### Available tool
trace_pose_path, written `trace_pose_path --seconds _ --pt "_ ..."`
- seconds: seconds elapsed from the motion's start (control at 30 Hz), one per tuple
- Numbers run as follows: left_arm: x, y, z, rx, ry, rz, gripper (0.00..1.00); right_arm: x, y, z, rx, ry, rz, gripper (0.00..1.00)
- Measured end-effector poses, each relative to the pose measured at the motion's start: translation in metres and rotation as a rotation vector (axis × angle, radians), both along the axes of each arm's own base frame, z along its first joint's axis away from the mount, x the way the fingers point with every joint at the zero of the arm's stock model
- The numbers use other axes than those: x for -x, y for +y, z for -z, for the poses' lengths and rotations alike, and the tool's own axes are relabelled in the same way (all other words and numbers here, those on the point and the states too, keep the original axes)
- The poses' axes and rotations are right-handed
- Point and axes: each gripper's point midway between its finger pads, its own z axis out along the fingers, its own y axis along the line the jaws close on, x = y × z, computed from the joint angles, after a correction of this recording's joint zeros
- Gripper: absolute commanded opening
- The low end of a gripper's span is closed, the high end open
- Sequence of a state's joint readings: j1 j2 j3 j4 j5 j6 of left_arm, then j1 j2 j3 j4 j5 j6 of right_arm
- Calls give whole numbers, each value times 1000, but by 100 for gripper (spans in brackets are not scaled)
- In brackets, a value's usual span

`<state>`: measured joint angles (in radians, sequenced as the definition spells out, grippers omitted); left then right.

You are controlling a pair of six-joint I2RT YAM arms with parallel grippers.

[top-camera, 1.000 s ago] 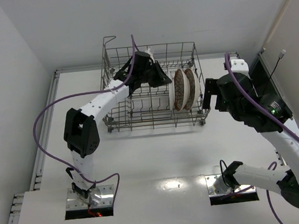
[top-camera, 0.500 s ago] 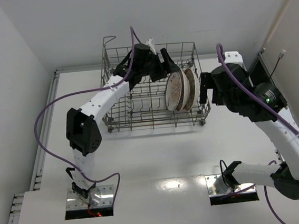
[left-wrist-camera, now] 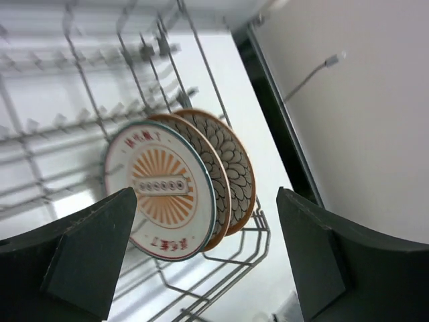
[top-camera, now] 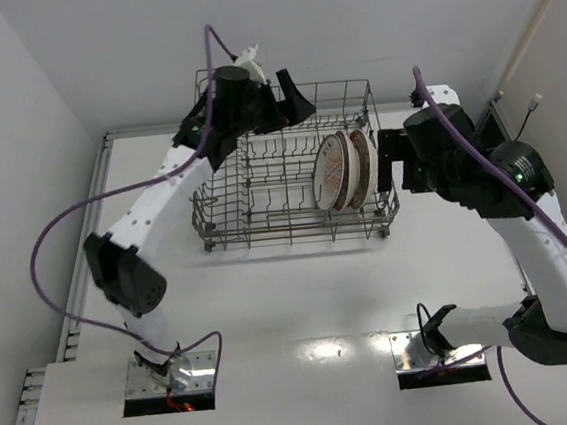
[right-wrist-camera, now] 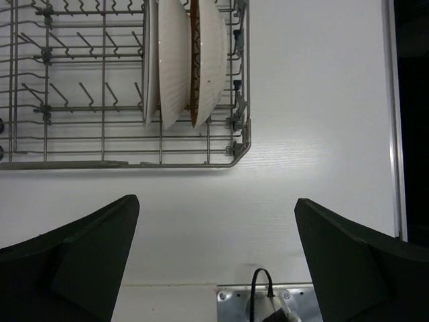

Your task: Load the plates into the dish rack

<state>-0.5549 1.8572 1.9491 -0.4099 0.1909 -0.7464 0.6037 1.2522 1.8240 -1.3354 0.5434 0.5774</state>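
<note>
My left end effector [top-camera: 283,102] hangs over the back rim of the dish rack [top-camera: 296,239]. Its two fingers are spread wide and there is nothing between them. It looks to me high enough that the wires cannot catch it.

The dish rack sits on the white tabletop [top-camera: 302,301], close to the back wall. Its left and middle rows are bare, so there is lots of room there.

The plates [top-camera: 345,169] are at the right end of the rack. All three stand on their edges, packed close together, and the little upright tines hold them up. Their painted faces look left and their white backs look right. Standing like this, they take little room and cannot roll away.

I see no plate on the tabletop, so I think the loading is done.

My right end effector [top-camera: 392,167] is just outside the rack's right wall, wide open too, holding nothing. That is the tight spot. The tabletop in front of the rack is the open way back.
</note>
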Motion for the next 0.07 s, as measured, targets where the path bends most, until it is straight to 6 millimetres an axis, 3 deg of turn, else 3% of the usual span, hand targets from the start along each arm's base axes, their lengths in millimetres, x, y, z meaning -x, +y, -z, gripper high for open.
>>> trace_pose_path --seconds 0.07 --pt "15 26 -33 -27 -96 -38 84 4 -6 -4 6 -17 7 100"
